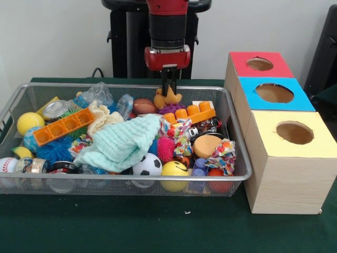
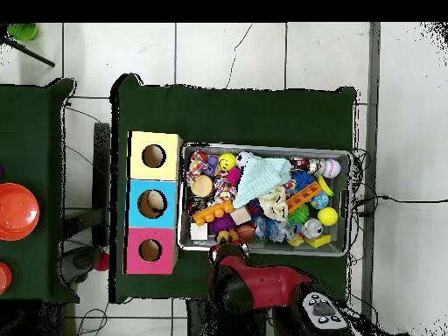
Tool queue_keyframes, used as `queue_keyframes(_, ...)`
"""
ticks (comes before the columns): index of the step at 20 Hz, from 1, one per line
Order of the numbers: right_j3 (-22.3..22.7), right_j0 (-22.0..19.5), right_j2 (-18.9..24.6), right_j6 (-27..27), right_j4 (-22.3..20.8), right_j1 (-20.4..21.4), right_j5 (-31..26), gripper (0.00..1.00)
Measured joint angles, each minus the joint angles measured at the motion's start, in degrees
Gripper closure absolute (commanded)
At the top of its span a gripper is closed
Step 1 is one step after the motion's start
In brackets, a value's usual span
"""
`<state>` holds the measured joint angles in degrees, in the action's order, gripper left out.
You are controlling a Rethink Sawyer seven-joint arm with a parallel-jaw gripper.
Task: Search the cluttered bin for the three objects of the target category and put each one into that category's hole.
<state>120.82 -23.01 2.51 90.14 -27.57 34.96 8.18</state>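
The wire-mesh bin sits on the green table, full of mixed toys, and also shows in the overhead view. My gripper hangs down at the bin's far edge, right over a tan-yellow duck-like toy and touching or nearly touching it. I cannot tell whether it holds the toy. In the overhead view the red arm covers the gripper. Three wooden boxes stand beside the bin, each with a round hole: red top, blue top, yellow top.
A mint cloth lies over the bin's middle. Around it are an orange block strip, an orange brick, a brown football, a soccer ball, a yellow smiley ball and a pink spiky ball.
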Motion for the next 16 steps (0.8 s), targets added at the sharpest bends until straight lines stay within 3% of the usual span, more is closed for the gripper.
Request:
queue_keyframes(10, 1.6, -1.9, 0.6, 0.0, 0.0, 0.2, 0.0, 1.0)
queue_keyframes(16, 3.8, -5.3, 3.3, 0.0, 0.2, 3.6, -2.6, 1.0)
